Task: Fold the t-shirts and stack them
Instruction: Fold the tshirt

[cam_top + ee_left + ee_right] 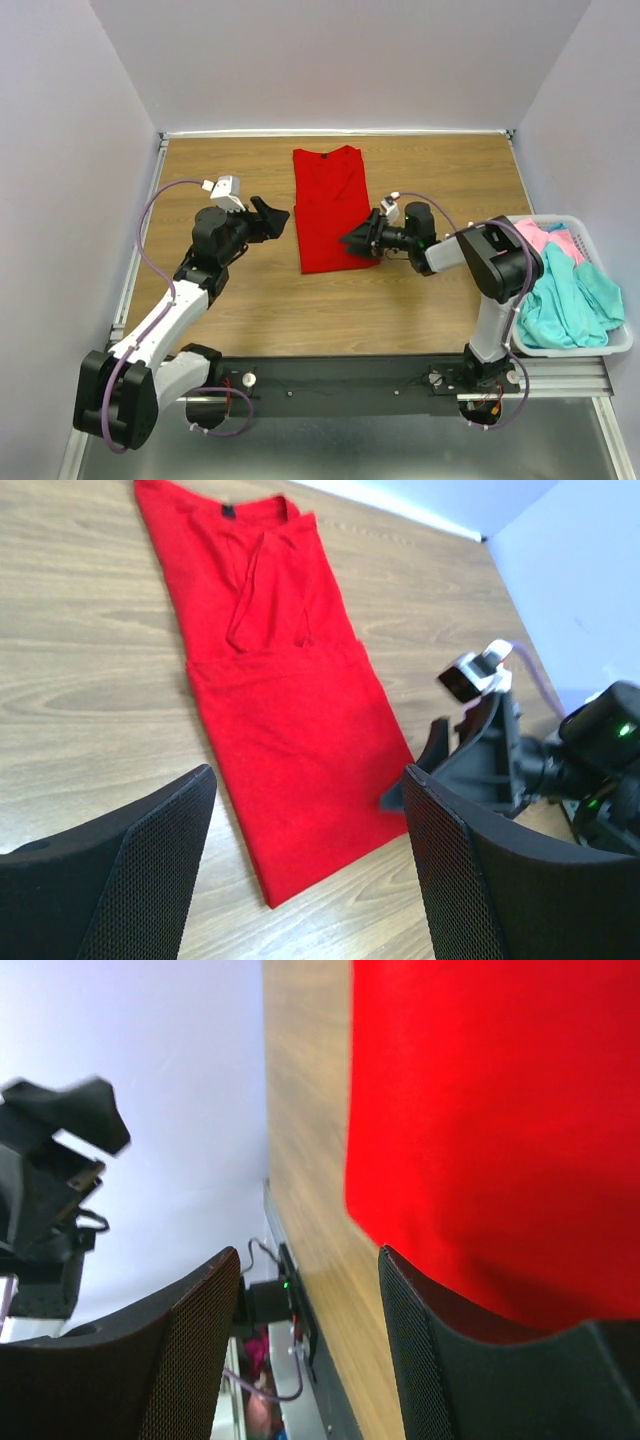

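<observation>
- Red shirt (328,208): flat on table (420,310), centred side to side, in the far half.
- Fold state: folded lengthwise into a narrow strip; sleeve turned inward on top of the upper half, seen in left wrist view.
- Long axis: far to near across the table, at a slight tilt, hem end shifted a little toward the right arm.
- Direction: collar at the far end, close to the back edge of the table; hem at the near end, facing the arm bases.
- Surface: mostly smooth, with creases around the tucked sleeve below the collar.
- Left gripper (272,218): fingers spread wide, holding nothing.
- Left gripper position: just beside the strip's left edge at about mid-length, tips aimed at the cloth; no clear contact in top view.
- Left wrist view: strip running diagonally between the two black fingers (150,850), collar at top of view, hem corner at bottom.
- Right gripper (352,240): fingers spread, nothing pinched between them.
- Right gripper position: at the strip's right edge near the hem corner, tips pointing toward the left arm; contact with cloth not determinable.
- Right wrist view: red cloth beside and behind one finger (430,1340), bare table in the gap.
- Basket (600,348): white, at the table's right edge beside the right arm.
- Basket contents: pink shirt (545,238) and teal shirt (570,300), bunched and unfolded, teal draped over the near part.
</observation>
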Available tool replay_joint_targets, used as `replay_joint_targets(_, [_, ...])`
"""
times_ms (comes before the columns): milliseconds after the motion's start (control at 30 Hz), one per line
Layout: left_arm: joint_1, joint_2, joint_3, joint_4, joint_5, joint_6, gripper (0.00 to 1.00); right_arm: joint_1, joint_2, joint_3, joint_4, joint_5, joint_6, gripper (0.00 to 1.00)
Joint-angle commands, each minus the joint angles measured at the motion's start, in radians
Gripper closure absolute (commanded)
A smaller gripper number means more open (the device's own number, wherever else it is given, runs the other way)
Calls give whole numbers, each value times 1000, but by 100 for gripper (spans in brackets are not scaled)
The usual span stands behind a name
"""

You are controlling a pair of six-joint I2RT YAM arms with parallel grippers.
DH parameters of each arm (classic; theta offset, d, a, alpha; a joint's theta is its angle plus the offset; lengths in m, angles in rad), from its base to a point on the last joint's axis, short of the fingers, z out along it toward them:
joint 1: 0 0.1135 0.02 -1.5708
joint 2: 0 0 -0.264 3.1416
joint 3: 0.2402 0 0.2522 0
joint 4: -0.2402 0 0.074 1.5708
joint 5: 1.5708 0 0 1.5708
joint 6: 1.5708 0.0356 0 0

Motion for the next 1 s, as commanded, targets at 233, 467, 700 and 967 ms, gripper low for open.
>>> replay_joint_targets(233, [-34, 67, 6, 25, 70, -10, 19, -116, 104, -120, -52, 47, -49, 36])
replay_joint_targets(467, [-55, 93, 17, 12, 71, -33, 20, -119, -92, -131, -97, 74, -64, 36])
replay_joint_targets(700, [-213, 135, 116, -109, -103, 5, 20, -97, -322, 24, -740, 321, -423, 35])
replay_joint_targets(967, [-325, 247, 286, -391, -313, 34, 20, -2, -425, 130, -1121, 761, -576, 36])
